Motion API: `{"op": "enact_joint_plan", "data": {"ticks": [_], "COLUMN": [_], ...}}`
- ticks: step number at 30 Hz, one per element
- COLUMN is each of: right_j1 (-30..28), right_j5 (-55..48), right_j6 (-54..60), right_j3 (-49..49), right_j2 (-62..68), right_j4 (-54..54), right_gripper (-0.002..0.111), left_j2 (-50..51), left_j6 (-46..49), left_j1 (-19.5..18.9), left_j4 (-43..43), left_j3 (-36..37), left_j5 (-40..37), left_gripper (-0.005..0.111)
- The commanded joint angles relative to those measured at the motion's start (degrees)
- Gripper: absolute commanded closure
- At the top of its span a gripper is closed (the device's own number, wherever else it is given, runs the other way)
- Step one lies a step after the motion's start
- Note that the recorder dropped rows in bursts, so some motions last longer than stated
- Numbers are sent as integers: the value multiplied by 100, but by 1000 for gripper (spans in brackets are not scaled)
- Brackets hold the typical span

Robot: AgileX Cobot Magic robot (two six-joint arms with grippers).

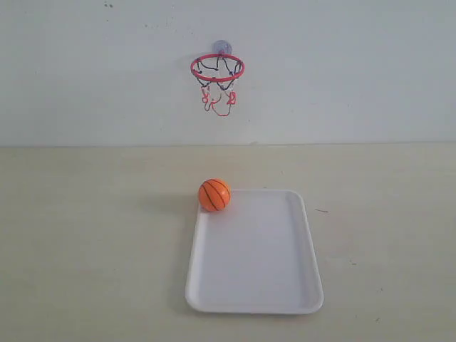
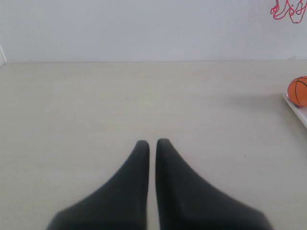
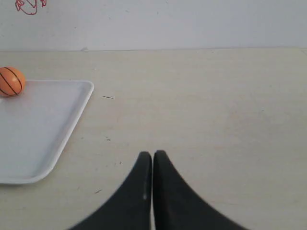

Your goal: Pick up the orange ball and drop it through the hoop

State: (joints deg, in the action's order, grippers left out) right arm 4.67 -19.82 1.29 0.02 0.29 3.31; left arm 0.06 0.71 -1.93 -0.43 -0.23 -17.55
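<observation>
The orange ball (image 1: 214, 195) rests in the far left corner of the white tray (image 1: 263, 285); it also shows as the ball (image 2: 298, 91) and the ball (image 3: 10, 81) in the wrist views. The hoop (image 1: 216, 68), red-rimmed with a dark and red net, hangs on the back wall above it. Neither arm appears in the exterior view. My left gripper (image 2: 152, 142) is shut with nothing in it, over bare table far from the ball. My right gripper (image 3: 152, 154) is shut too, holding nothing, beside the tray (image 3: 57, 143).
The beige table (image 1: 85, 235) runs back to a white wall (image 1: 356, 71). Only net strings (image 2: 288, 12) and net strings (image 3: 29, 5) of the hoop show in the wrist views. A tray edge (image 2: 300, 112) shows under the ball in the left wrist view.
</observation>
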Motion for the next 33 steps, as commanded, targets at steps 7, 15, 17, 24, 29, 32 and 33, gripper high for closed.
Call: {"op": "enact_joint_plan", "data": {"ticks": [7, 15, 17, 24, 29, 32, 33], "right_j1": [-9, -9, -9, -9, -9, -9, -9], "right_j5": [28, 28, 28, 41, 41, 41, 41], "right_j6": [8, 8, 8, 8, 8, 8, 8], "right_j3": [-2, -2, -2, -2, -2, -2, -2], "right_j2": [-29, -29, -29, -29, -29, -29, -29], "right_j4": [-10, -10, -10, -10, -10, -10, -10], "right_gripper": [109, 109, 109, 109, 109, 109, 109], "left_j2": [-6, -6, -6, -6, -6, -6, -6], "left_j6": [-28, -28, -28, -28, -28, -28, -28], "left_j1": [-22, -22, -22, -22, -22, -22, -22], "left_j4": [-66, -66, -66, -66, 10, 93, 93], "left_j3": [23, 23, 23, 23, 23, 23, 23], "left_j5": [39, 39, 39, 39, 39, 39, 39], "left_gripper": [103, 103, 103, 103, 103, 103, 103]}}
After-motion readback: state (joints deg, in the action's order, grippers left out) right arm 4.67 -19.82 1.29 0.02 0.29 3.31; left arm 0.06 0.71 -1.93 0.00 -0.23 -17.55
